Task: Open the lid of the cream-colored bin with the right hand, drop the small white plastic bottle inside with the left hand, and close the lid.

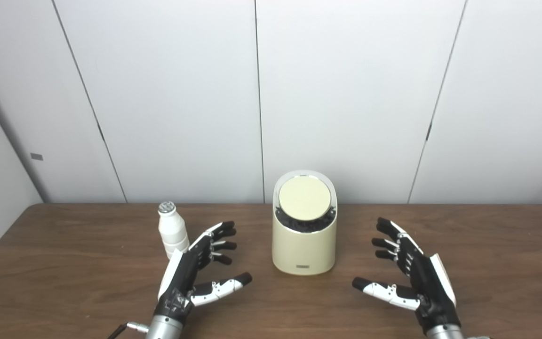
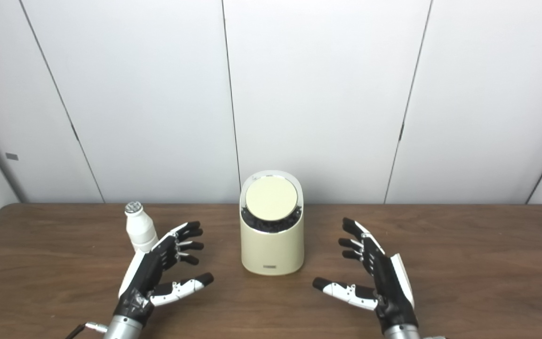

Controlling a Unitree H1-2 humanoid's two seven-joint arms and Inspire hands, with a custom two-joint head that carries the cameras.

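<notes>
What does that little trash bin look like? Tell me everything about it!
The cream-colored bin is a small rounded tub that looks like smooth plastic. Its round lid is shut and slopes toward the camera, with a dark ring showing under its front edge. A tiny label sits low on the front. The bin stands upright on the brown wooden table, midway between the two hands, and nothing touches it.

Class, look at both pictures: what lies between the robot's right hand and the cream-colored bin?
Only bare table separates the right hand from the bin; both views show this.
</notes>
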